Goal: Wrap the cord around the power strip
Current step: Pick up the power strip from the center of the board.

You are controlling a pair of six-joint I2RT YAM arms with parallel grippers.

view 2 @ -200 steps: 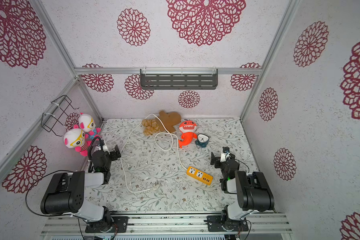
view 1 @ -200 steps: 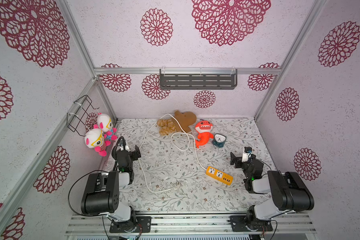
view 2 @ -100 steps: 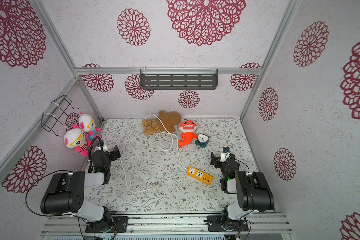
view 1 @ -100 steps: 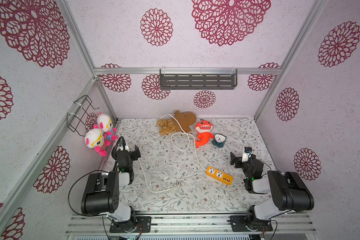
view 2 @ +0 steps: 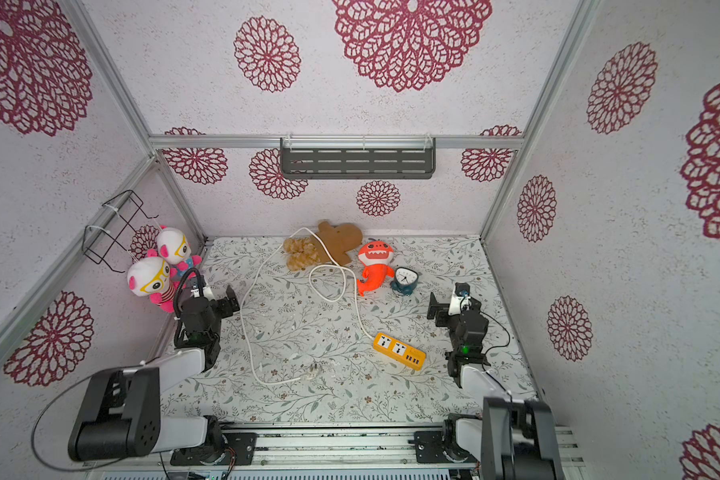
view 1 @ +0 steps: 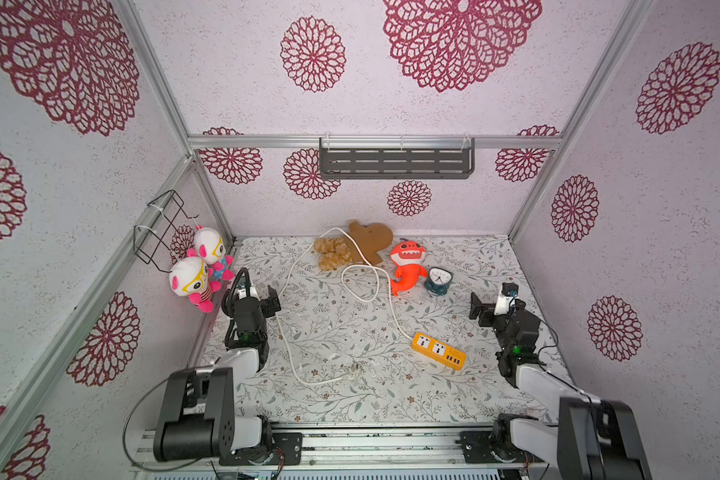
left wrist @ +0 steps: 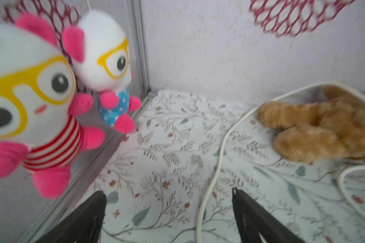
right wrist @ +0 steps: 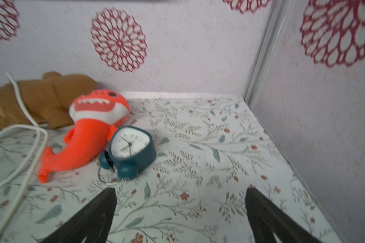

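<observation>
On my far left, two pink-and-white dolls [view 1: 196, 276] hang by the wall, clear of the job. My left hand [view 1: 257, 296] hovers well above the desk [view 1: 350, 409], its jaws spread wide with nothing between them. The cord [left wrist: 219, 156] runs just beside it, so I reckon this hand is placed to take the slack. From its plug [view 1: 353, 368], near the front middle, the cord swings out, climbs over the brown plush [view 1: 371, 241] at the back, makes a loop and comes down to the power strip [view 1: 438, 350]. The strip lies flat, sockets up, right of centre and unwrapped. My right hand [view 1: 493, 300] is also wide open and empty, near the strip but apart from it. I judge it best suited to steady the block.
</observation>
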